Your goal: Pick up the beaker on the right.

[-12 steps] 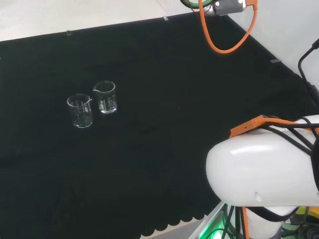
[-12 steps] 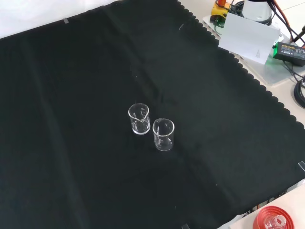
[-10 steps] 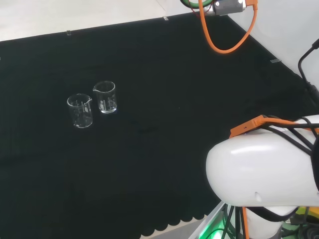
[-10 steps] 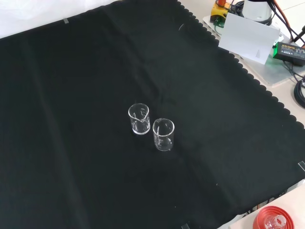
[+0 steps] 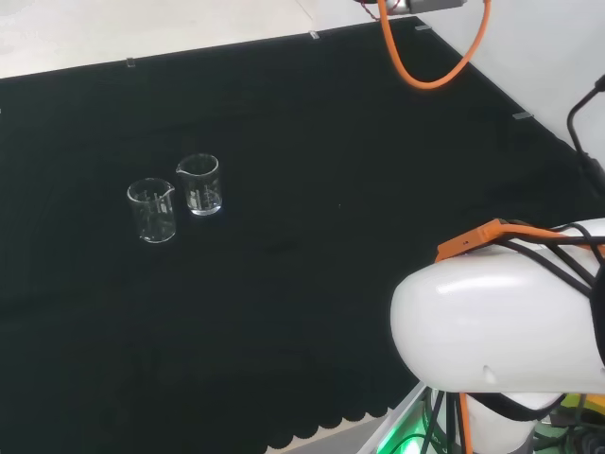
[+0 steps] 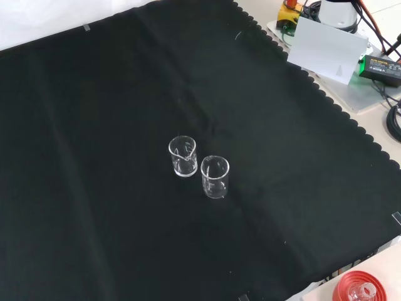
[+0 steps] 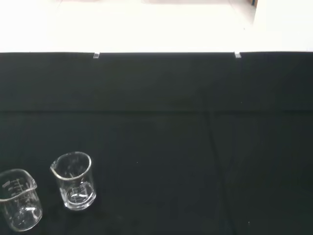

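On the black-cloth table (image 6: pixel 94 94), two clear glass beakers (image 6: pixel 215 177) stood untouched at nine o'clock in the head view; robot hand state unknown.

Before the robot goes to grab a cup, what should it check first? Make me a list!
1. Both beakers upright on the black cloth: ok. The right beaker and the left beaker, as the head view shows them, both stand up.
2. Beakers empty, nothing to spill: ok, both look clear and empty.
3. Room between the two beakers for fingers: not ok. They stand very close together; they do not touch.
4. Open path to the beakers: ok. The cloth around them is bare in the head and front views.
5. Hand ready and open: cannot tell.
6. Which beaker is "right": ok in the head view; in the front view that pair sits side by side with left and right swapped, so check first.
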